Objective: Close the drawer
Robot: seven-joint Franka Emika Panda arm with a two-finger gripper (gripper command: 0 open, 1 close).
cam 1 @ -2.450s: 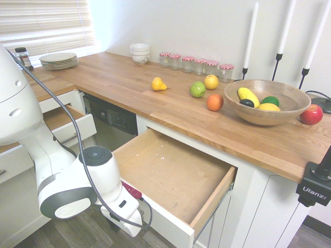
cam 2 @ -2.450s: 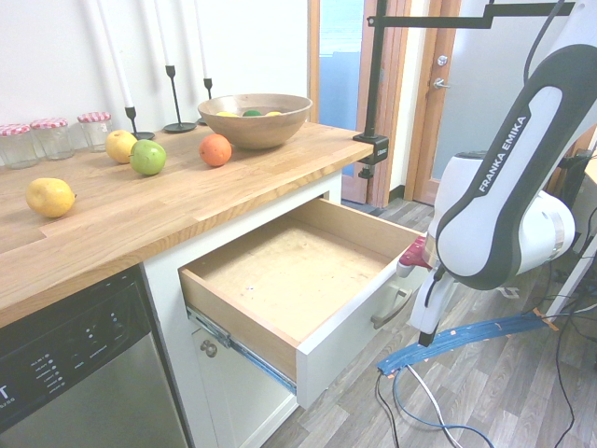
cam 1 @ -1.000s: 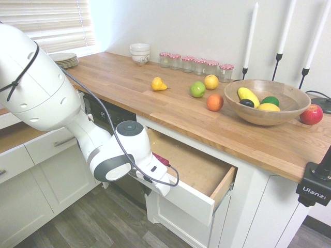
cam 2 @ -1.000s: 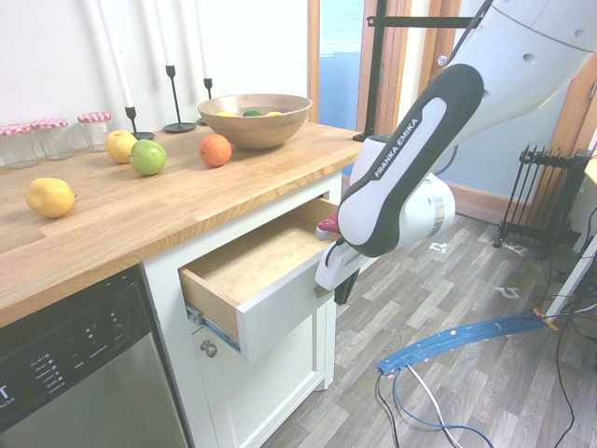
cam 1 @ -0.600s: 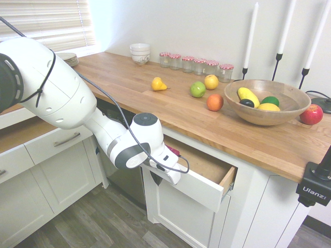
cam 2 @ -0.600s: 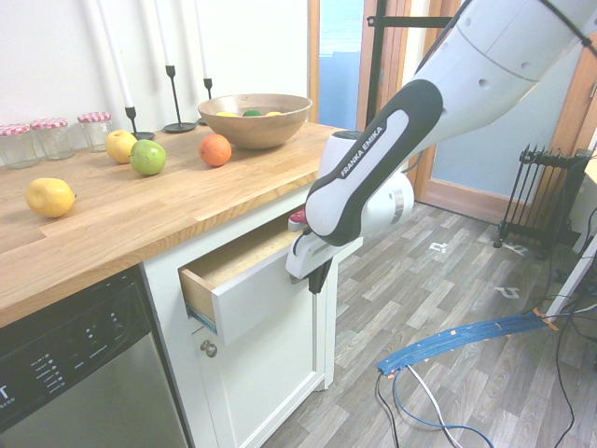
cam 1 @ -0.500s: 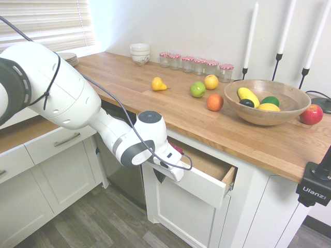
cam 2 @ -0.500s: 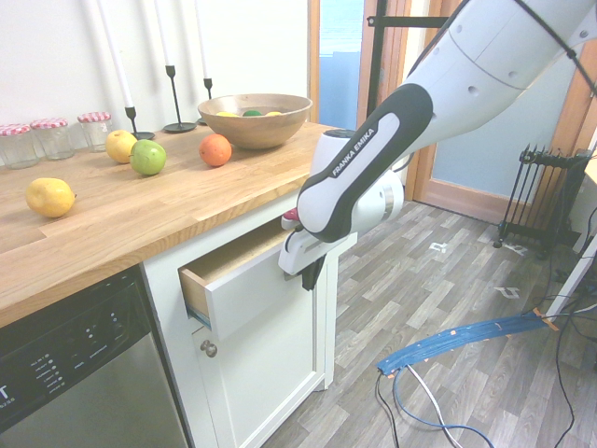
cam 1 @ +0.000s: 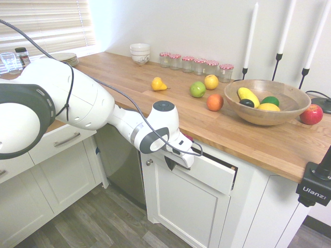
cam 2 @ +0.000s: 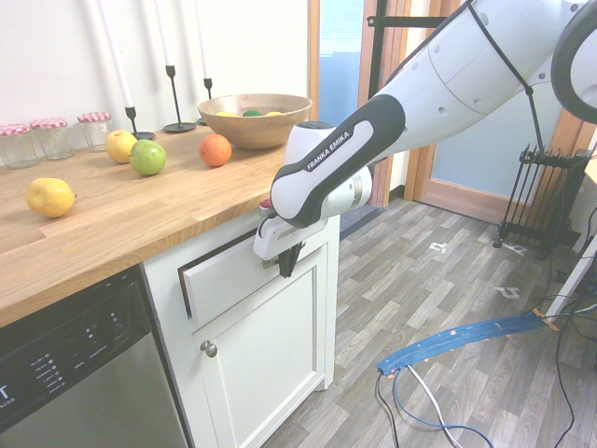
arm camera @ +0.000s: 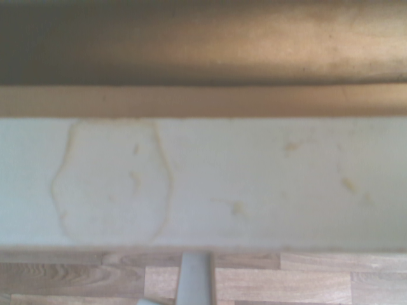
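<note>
In a kitchen, the drawer (cam 1: 214,174) sits under the wooden surface (cam 1: 155,103), almost shut, with only a thin dark gap showing along its top and far end. The white arm reaches across the cabinets and its claw (cam 1: 173,164) presses against the drawer's white front; the fingers are clenched, and only a dark tip (cam 2: 285,260) hangs below the wrist. In the second exterior view the drawer (cam 2: 219,275) sits just above the white panelled cabinet door (cam 2: 266,369) with its round knob (cam 2: 209,348), beside the dark dishwasher (cam 2: 75,373). The wrist view shows the stained white top edge of the drawer front (arm camera: 203,181) close up, with a strip of wood above it.

On the surface stand a wooden bowl (cam 1: 266,103) of fruit, a red apple (cam 1: 311,114), an orange (cam 1: 214,102), a green apple (cam 1: 197,89), a row of jars (cam 1: 195,64) with red lids and three tall white candles (cam 1: 251,36).
</note>
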